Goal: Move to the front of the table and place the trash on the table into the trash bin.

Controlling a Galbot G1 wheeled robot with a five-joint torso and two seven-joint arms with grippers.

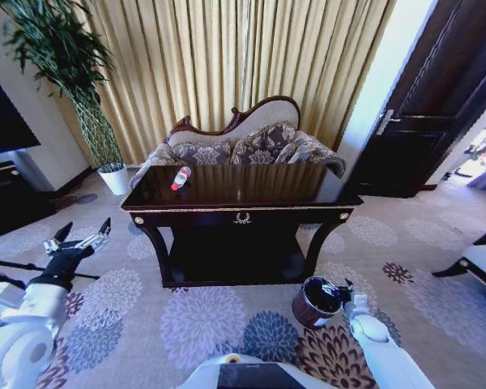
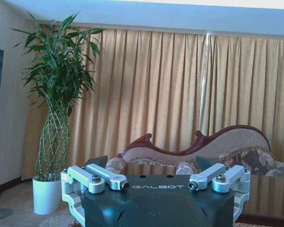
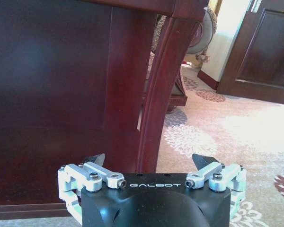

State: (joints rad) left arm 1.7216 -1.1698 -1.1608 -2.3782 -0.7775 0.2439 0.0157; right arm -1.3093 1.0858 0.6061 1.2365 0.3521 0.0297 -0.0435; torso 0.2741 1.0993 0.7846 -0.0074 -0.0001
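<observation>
Nearest my head camera, the right gripper [image 1: 346,290] hung low beside the trash bin [image 1: 315,302], fingers spread wide and holding nothing, facing the table [image 1: 241,212] leg. My left gripper [image 1: 79,237] hovered over the carpet [image 1: 211,324] off the table's left end, its fingers spread apart and empty as well. The bottle [image 1: 181,177] lay on its side on the tabletop, toward the left rear.

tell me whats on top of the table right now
On the table, one clear bottle with a red cap lies near its left end. The rest of the glossy top shows just reflections.
</observation>
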